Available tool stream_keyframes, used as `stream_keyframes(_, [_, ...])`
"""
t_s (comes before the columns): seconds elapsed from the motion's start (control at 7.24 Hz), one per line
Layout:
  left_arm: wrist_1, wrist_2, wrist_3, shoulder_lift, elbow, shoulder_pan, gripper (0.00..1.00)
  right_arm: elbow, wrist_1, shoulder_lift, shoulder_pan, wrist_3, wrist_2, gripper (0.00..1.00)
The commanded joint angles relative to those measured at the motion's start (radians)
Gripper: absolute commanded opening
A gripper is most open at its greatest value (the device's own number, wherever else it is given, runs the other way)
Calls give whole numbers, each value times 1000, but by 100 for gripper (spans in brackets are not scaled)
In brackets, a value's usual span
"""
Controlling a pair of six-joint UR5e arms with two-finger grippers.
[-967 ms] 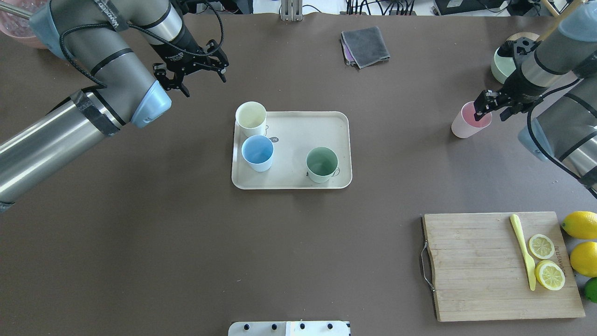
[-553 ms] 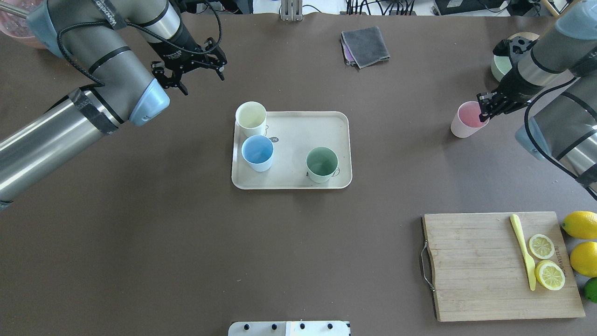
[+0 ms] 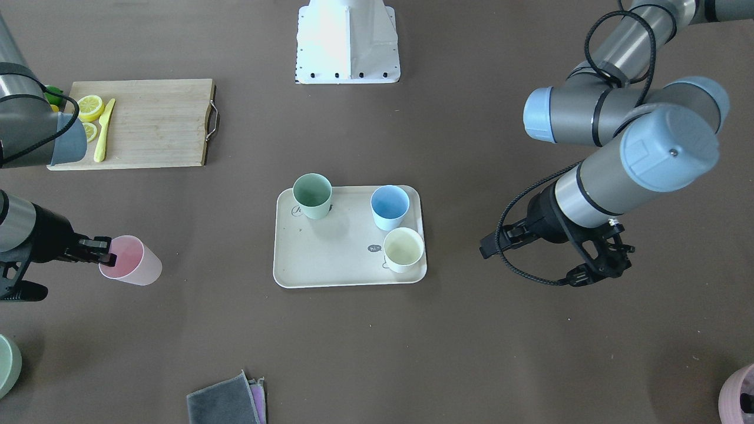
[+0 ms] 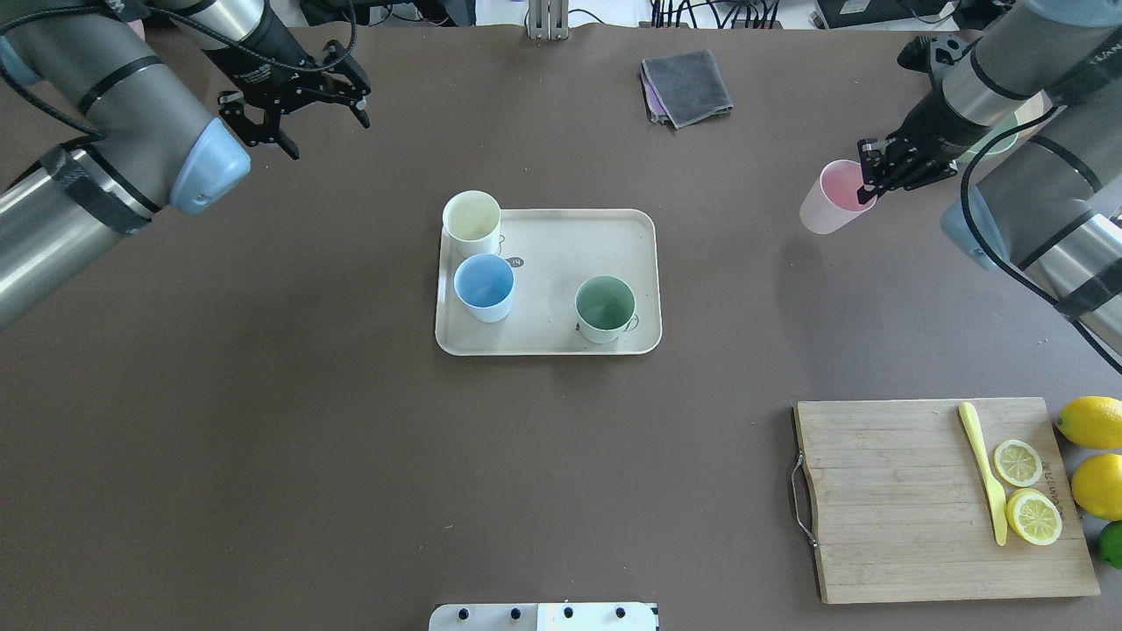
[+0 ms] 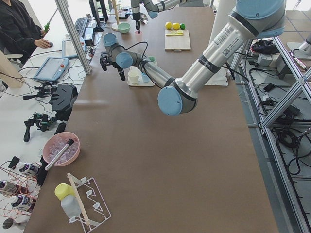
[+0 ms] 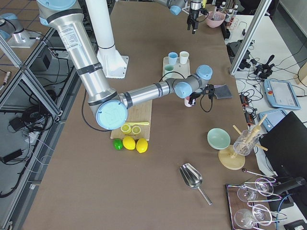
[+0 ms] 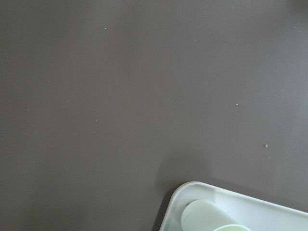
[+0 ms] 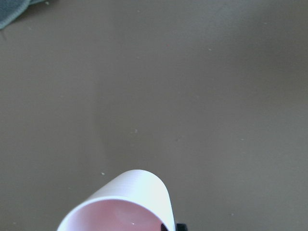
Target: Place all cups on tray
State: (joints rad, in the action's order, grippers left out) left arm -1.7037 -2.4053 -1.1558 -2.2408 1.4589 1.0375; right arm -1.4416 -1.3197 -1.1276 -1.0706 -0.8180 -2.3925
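- Right gripper (image 4: 868, 171) pinches the pink cup (image 4: 828, 197) by its rim, cup tilted, lifted off the table at approx 3 o'clock from the tray (image 4: 561, 337).
- Left gripper (image 4: 298, 109) spread wide, holding nothing, at approx 10 o'clock from tray.
- Cream cup (image 4: 472, 222), blue cup (image 4: 484, 287) & green cup (image 4: 605, 308) stand on tray.
- Risk: one-wall rim pinch may let the pink cup swing or slip in transit; low set-down could knock green cup.

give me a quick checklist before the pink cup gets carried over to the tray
1. Right gripper shut on the pale pink plastic cup rim: ok.
2. Cup lifted off the brown table: ok, it hangs tilted.
3. Free spot on the beige rectangular tray: ok, the middle is bare.
4. Left gripper away from the tray: ok, open.
5. Grip firmness: cannot tell.
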Motion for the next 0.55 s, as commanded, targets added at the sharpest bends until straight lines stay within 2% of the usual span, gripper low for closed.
stream_keyframes(0.0, [112, -28, 224, 44, 41, 82, 98, -25, 2, 90, 69, -174, 10, 0])
stream_keyframes(0.28, [154, -28, 327, 47, 40, 124, 98, -28, 5, 173, 165, -329, 83, 0])
stream_keyframes(0.41, [154, -28, 330, 47, 37, 125, 98, -26, 5, 190, 202, -346, 96, 0])
